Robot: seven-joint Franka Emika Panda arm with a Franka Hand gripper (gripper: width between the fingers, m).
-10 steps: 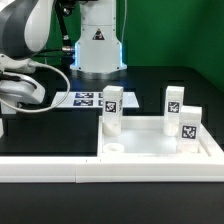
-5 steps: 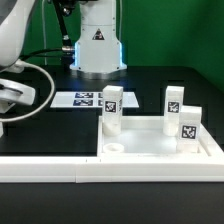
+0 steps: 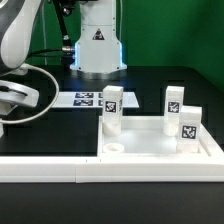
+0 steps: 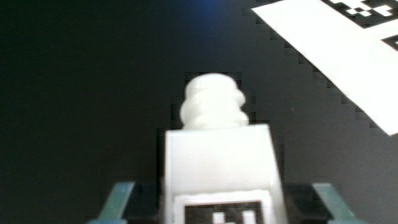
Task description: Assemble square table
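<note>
In the wrist view a white leg block (image 4: 221, 150) lies on the black table, tag face up, its rounded screw tip pointing away from the camera. My gripper (image 4: 222, 205) is shut on it, one finger on each side of the block. In the exterior view only the gripper's body (image 3: 15, 97) shows, at the left edge, and the held leg is out of sight there. The square table top (image 3: 150, 152) lies at the exterior view's right. Three tagged legs stand upright on it, one at the left (image 3: 111, 110), one at the back (image 3: 173, 107) and one at the right (image 3: 187, 127).
The marker board (image 3: 85, 99) lies flat behind the table top and shows as a white corner (image 4: 338, 50) in the wrist view. A long white border rail (image 3: 50, 167) runs along the front. The robot base (image 3: 98, 45) stands at the back.
The gripper has hardly moved and is still at the exterior view's left edge. Its fingers have closed in on the leg. The table top and its three legs have not moved.
</note>
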